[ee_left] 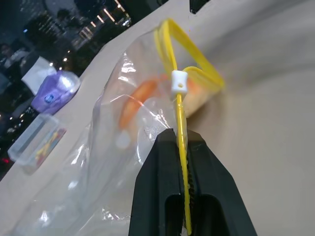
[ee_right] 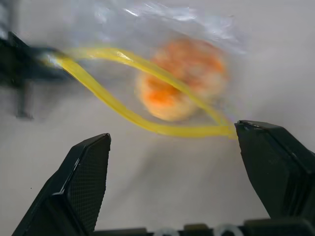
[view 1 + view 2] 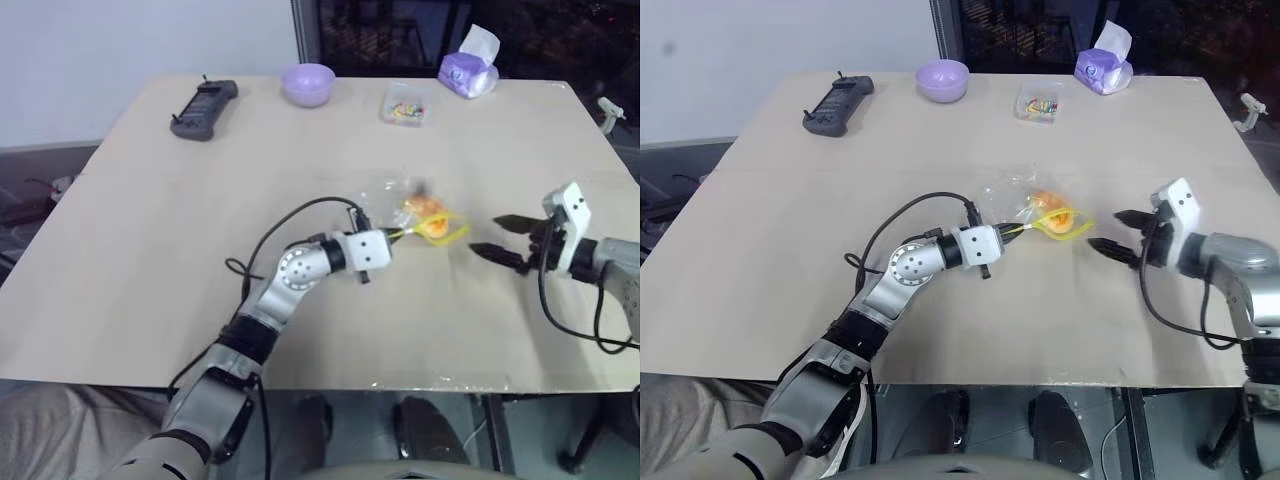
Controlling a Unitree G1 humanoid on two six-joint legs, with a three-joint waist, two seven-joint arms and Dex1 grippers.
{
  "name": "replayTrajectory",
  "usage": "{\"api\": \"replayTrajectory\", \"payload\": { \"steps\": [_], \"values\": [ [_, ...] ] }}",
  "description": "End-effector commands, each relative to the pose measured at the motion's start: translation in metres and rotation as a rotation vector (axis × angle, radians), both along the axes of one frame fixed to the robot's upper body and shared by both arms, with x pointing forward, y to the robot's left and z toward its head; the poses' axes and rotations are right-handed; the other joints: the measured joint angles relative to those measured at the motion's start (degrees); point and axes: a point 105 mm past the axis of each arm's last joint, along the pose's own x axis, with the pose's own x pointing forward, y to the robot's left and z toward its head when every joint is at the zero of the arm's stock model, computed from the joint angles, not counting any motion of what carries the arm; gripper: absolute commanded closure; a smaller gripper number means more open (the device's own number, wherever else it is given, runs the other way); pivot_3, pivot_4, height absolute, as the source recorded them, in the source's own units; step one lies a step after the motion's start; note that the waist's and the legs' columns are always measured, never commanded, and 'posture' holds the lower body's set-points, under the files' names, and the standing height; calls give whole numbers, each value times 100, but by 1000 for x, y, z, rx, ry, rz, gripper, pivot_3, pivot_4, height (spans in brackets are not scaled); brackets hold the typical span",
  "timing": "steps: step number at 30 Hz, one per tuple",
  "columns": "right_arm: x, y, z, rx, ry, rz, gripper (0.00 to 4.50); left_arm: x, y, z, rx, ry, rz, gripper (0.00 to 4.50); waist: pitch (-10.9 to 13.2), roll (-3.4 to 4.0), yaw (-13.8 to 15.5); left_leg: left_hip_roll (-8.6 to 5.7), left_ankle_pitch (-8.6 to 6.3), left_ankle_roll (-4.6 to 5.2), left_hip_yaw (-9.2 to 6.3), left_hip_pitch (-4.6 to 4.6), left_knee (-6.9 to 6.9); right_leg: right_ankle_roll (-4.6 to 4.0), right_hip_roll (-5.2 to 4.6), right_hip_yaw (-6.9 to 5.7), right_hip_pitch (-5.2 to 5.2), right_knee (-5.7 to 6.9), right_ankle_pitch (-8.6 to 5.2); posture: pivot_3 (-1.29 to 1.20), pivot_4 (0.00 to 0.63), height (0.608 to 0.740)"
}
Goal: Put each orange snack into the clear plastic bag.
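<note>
Bag (image 3: 400, 200): limp, slippery; my left gripper (image 1: 181, 142) pinches its stiffer yellow strip, right gripper (image 3: 498, 240) apart; bun (image 2: 182, 78) seemingly inside.

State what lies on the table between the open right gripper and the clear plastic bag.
Nothing: in the left eye view, bare tabletop separates the right gripper from the clear plastic bag holding the orange snack.

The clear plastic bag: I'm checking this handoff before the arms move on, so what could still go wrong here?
The clear plastic bag hangs from the left gripper by its yellow sealing strip alone, so it may slip. Its mouth gapes open, so the orange snack could roll out. The open right gripper might snag the strip.
</note>
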Motion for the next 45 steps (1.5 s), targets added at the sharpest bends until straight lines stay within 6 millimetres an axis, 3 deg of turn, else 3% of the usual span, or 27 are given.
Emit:
{"api": "replayTrajectory", "payload": {
  "steps": [1,4,10,13,19,21,27,32,36,38,42,45],
  "values": [
    [17,2,-11,-191,-128,8,95,0,-2,12,-37,-33,-7,4500,0,1,3,3,0,0,0,0,0,0,2,1,-1,1,0,0,150,740],
    [27,23,-22,-255,-204,66,95,0,-2,12,-39,-33,-5,4500,0,1,-8,8,1,-2,1,-3,-3,0,7,2,-4,-1,0,0,150,740],
    [48,45,-13,-257,-369,79,95,0,1,12,-40,-33,4,4500,0,0,28,7,4,-7,0,-2,2,0,6,1,-2,-1,0,0,150,740],
    [50,46,-11,-269,-408,86,751,1,2,12,-42,-33,9,4500,0,0,32,3,8,-14,-1,-6,1,-1,2,0,-2,-4,0,0,150,740],
    [49,40,-12,-292,-424,84,3751,1,1,12,-47,-31,15,4500,0,0,28,0,8,-14,-1,-6,1,-1,-1,0,-2,-5,0,0,150,740],
    [49,35,-9,-301,-435,72,4450,2,2,12,-50,-32,19,4500,0,0,26,0,8,-14,-1,-6,1,-1,-1,0,-2,-4,0,0,150,740],
    [50,25,5,-357,-489,49,4450,9,7,18,-64,-50,55,4500,0,1,24,1,8,-14,-1,-6,1,-1,-1,1,-2,-4,0,0,150,740],
    [59,14,75,-433,-691,-23,4450,34,19,74,-199,-177,163,4500,7,5,19,-1,7,-12,1,-9,4,0,-2,2,-8,0,1,0,150,740],
    [59,10,122,-456,-808,-66,4450,43,26,117,-269,-294,199,4500,7,5,24,1,10,-17,-2,-11,0,0,-1,-1,-6,-7,0,0,150,740],
    [58,12,125,-458,-806,-50,4450,44,24,119,-266,-293,192,4500,7,5,25,0,13,-22,1,-13,-2,0,-2,0,-6,-13,0,0,150,740],
    [49,24,101,-479,-708,59,4450,40,17,89,-204,-223,148,4500,7,5,36,-1,14,-24,1,-16,-7,0,-4,-1,-6,-20,0,0,150,740],
    [39,26,78,-516,-605,118,3553,32,12,63,-169,-160,109,4500,7,5,35,-3,14,-24,2,-17,-6,0,-7,0,-8,-15,0,0,150,740]
  ]
}}
